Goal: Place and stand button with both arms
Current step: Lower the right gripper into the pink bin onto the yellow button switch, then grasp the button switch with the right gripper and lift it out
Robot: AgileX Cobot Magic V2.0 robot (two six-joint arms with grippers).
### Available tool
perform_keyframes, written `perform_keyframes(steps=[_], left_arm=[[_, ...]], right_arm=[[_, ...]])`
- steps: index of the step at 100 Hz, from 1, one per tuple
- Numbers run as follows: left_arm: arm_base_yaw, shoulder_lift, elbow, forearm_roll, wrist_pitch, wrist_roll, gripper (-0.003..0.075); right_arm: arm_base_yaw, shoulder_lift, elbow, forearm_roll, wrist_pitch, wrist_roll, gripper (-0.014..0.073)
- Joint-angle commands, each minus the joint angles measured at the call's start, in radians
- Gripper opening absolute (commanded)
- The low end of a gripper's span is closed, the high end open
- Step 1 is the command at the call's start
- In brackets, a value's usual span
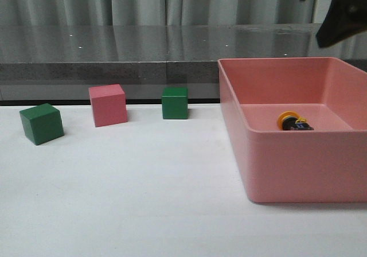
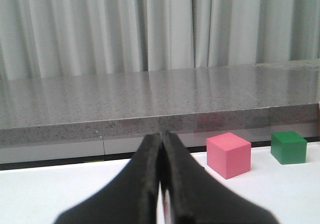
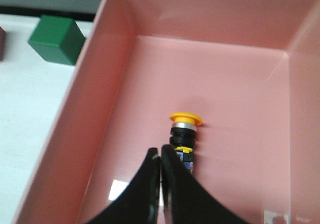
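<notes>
The button lies on its side on the floor of the pink bin. In the right wrist view the button shows its yellow cap, silver ring and black body. My right gripper is shut and empty, above the bin, with its tips well above the button. In the front view only a dark part of the right arm shows at the top right. My left gripper is shut and empty, well over the white table; it is out of the front view.
A green cube, a pink cube and a second green cube stand on the white table left of the bin. A grey stone ledge and curtains run behind. The left wrist view shows the pink cube and a green cube.
</notes>
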Motion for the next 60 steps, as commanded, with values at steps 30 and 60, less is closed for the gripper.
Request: perform_keyframes(steps=[30,60], left_arm=[[0.002,-0.03,0.045,-0.01,-0.075,-0.01,-0.002],[0.002,-0.03,0.045,-0.01,-0.075,-0.01,-0.002]], right_arm=[[0.018,0.192,-0.082,-0.009,-0.053,-0.012,0.0547],[0.013,0.304,-0.082,-0.016,-0.1,-0.012,0.0545]])
